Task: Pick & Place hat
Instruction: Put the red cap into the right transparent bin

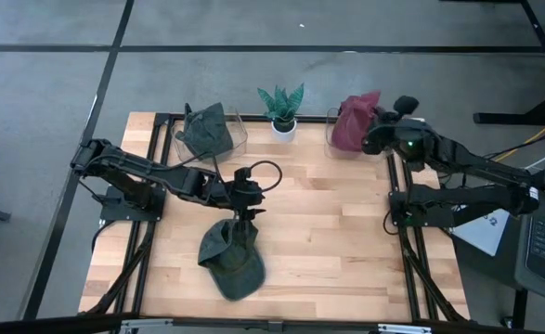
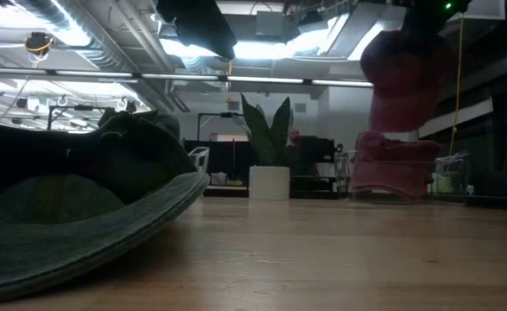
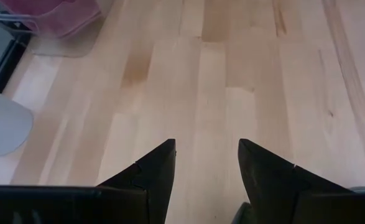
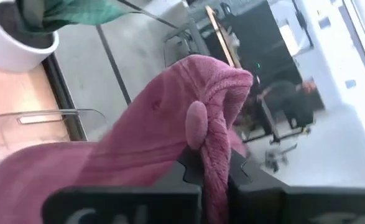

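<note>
High view: four hats, two green, two red, one of the red pinched by the right claw; left claw wide above green hat.

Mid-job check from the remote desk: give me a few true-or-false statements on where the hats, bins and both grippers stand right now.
1. The right gripper is shut on a maroon hat, held above the right clear bin. True.
2. The left gripper is clamped on the green hat. False: its fingers stand apart over bare wood, with the hat lying on the table just below it in the high view.
3. The potted plant stands between the two bins at the table's far edge. True.
4. The left clear bin is empty. False: another dark green hat sits in it.
</note>
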Controlling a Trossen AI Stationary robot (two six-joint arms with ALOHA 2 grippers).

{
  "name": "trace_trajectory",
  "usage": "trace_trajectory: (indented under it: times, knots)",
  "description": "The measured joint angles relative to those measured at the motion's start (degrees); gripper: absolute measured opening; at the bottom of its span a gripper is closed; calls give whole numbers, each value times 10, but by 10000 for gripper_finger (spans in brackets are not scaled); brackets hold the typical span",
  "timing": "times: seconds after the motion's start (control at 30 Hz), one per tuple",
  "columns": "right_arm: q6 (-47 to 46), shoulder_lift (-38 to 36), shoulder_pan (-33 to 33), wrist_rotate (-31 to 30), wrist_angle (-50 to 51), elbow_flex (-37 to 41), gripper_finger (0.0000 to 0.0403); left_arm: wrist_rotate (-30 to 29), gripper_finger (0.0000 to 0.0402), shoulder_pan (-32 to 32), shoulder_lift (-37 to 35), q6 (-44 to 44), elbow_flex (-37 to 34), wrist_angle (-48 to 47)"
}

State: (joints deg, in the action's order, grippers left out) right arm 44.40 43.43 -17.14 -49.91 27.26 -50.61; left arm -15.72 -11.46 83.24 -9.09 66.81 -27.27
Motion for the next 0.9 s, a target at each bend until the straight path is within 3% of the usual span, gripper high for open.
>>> trace_trajectory:
  times: [0.2, 0.6, 0.9]
  knots:
    - [109, 23, -46, 66, -32, 13, 10, 0, 171, 0, 0, 15, 0, 0]
    - [166, 44, -170, 219, -51, 13, 10, 0, 171, 0, 0, 29, 0, 0]
    - [208, 94, -224, 271, -69, 13, 10, 0, 171, 0, 0, 29, 0, 0]
